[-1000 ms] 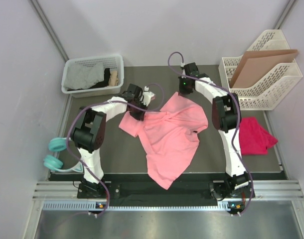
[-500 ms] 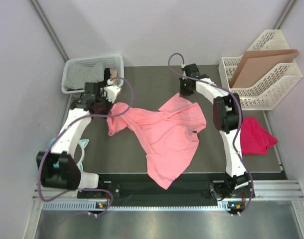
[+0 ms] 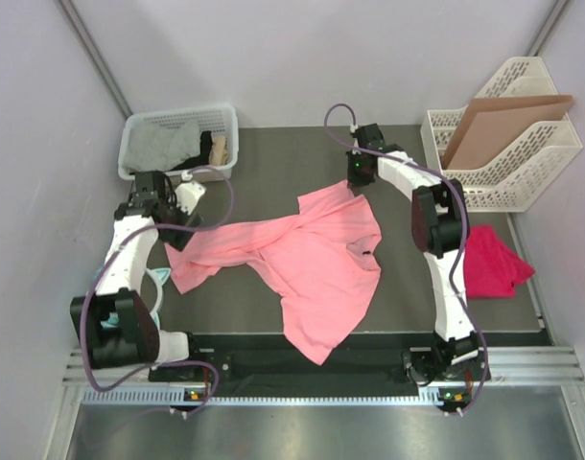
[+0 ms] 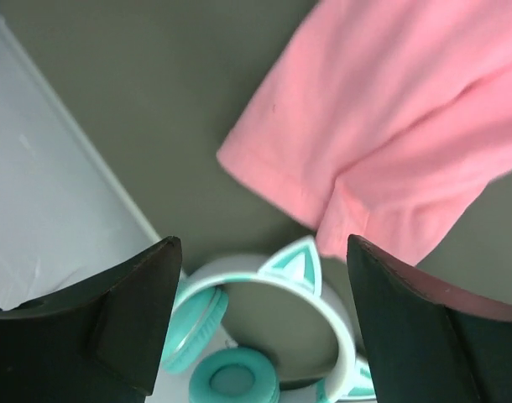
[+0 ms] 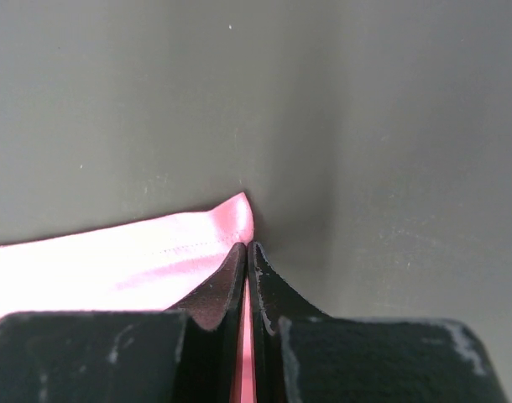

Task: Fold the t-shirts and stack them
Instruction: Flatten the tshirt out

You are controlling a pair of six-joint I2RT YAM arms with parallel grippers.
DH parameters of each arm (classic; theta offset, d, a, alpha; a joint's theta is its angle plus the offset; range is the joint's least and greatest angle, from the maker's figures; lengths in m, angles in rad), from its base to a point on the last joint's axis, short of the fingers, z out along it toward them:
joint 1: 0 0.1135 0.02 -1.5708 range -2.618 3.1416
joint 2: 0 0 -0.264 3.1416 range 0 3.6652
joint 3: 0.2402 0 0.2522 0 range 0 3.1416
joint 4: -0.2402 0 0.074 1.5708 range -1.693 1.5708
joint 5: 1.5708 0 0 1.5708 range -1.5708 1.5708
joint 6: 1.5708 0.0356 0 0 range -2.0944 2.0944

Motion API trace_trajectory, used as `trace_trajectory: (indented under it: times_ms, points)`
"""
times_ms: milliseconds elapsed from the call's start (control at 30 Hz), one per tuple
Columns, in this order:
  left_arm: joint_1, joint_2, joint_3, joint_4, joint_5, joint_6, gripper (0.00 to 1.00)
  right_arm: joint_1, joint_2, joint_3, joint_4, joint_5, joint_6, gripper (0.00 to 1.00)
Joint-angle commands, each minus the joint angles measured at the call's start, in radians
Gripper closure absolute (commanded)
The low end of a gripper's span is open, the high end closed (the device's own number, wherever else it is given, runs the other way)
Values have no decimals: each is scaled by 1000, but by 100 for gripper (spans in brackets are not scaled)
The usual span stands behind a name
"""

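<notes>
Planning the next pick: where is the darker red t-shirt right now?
In the top view the red t-shirt lies bunched on the right side, just outside the right arm and in front of the white rack.

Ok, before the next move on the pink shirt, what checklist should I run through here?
1. Right pincer gripping the pink t-shirt: ok, shut on a hem corner.
2. Left pincer gripping cloth: not ok, open, nothing between its fingers.
3. Pink t-shirt spread flat: not ok, twisted across the middle.
4. Pink t-shirt clear of the teal headphones: cannot tell.
5. Red t-shirt folded: not ok, crumpled.
</notes>
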Motion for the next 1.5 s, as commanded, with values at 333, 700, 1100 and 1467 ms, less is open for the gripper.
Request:
trace_trajectory:
  times_ms: [333,700,1100,1467]
  points:
    - [0,298,74,76,110,-154,41,-12,-103,-75,16,7,21,100]
    - [-35,321,-41,77,79,-149,36,-14,-163,-71,33,-22,36,100]
    - [-83,463,48,105,105,-241,100,-14,-235,-56,11,-25,25,100]
    - [-83,191,316,-85,176,-259,100,-11,-433,-63,-10,-20,24,100]
